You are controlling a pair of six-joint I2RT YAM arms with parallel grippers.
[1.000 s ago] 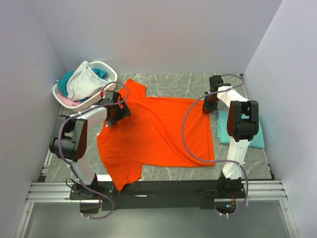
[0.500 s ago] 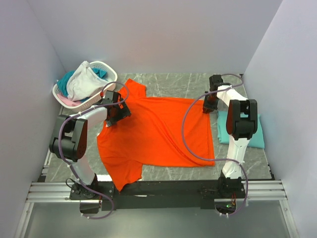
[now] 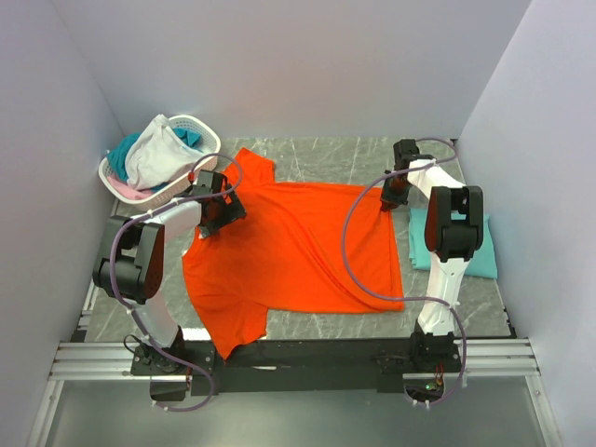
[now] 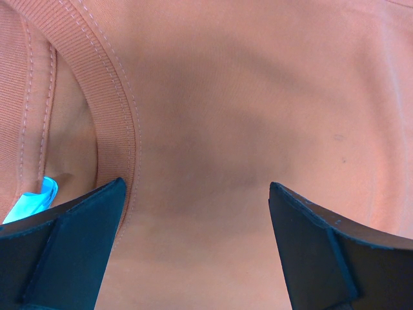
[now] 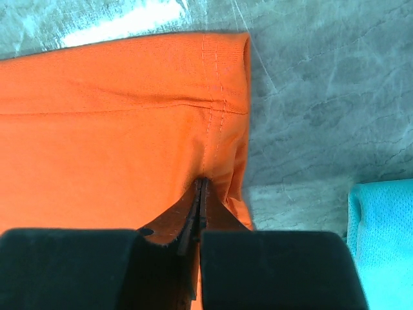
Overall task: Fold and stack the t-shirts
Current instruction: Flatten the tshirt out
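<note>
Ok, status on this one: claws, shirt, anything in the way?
Right claw shut on orange t-shirt, far hem corner. Left claw open over its collar. Shirt spread out, unfolded. Nothing in the way; teal t-shirt and basket off to the sides.

Left arm [image 3: 140, 263] and right arm [image 3: 453, 223]: white links, bulky black joint housings, a looping lilac cable [image 3: 344, 244] on each, black jaws.

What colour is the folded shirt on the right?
Turquoise; the folded shirt shows best in the top external view.
</note>
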